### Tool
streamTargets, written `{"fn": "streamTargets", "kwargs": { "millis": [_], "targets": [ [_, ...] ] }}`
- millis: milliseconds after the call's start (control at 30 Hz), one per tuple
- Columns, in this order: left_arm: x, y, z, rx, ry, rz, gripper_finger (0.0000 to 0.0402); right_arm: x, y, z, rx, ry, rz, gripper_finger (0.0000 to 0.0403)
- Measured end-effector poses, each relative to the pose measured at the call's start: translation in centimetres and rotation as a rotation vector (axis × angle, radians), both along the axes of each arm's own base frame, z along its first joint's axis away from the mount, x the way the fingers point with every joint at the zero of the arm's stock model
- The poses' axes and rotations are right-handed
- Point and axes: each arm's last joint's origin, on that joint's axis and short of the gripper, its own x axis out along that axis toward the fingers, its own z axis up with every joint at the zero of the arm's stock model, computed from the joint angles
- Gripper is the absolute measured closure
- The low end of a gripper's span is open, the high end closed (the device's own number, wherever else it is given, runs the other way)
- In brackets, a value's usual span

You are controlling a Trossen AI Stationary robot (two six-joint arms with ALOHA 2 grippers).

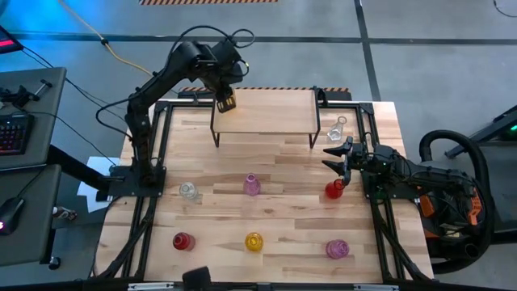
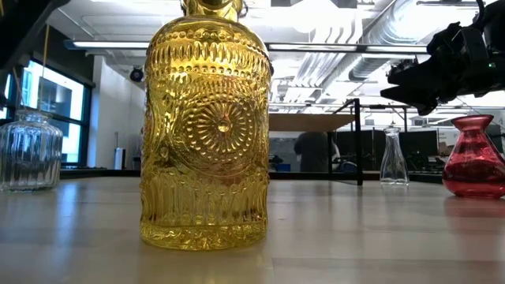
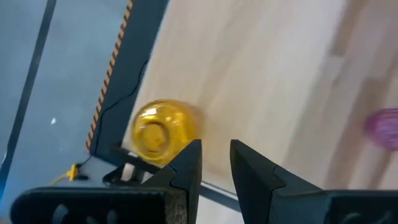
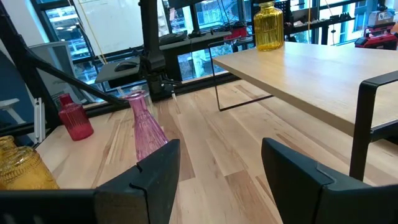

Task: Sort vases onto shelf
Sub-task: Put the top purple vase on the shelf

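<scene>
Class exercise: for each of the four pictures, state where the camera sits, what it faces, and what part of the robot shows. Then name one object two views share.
High view: above the table, facing straight down; both arms, the shelf show.
Low view: at tabletop height, facing across; yellow vase close, one dark arm at upper right.
Left wrist view: on the left arm, facing down past the open left claw at a yellow vase on the shelf.
Right wrist view: on the right arm, facing across the table past the open right claw.
Shared: that shelf vase also shows in the right wrist view.
</scene>
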Motion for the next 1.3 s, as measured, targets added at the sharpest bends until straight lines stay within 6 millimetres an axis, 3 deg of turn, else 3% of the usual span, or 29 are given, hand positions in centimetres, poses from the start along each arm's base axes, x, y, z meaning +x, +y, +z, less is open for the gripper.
{"fn": "streamTargets", "kwargs": {
  "millis": [200, 367, 867, 1300],
  "targets": [
    [0.4, -3.9, 1.6, -0.032, -0.085, -0.023, 0.0326, 0.0, 0.0, 0.0, 0.0, 0.0, 0.001, 0.0194],
    [1.8, -7.1, 1.6, -0.088, -0.111, -0.098, 0.0326, 0.0, 0.0, 0.0, 0.0, 0.0, 0.0, 0.0194],
    [4.8, -16.6, -2.5, -0.198, 0.043, -0.251, 0.0326, 0.0, 0.0, 0.0, 0.0, 0.0, 0.0, 0.0194],
    [2.5, -24.5, -3.7, -0.2, 0.037, -0.363, 0.0326, 0.0, 0.0, 0.0, 0.0, 0.0, 0.0, 0.0194]
  ]
}}
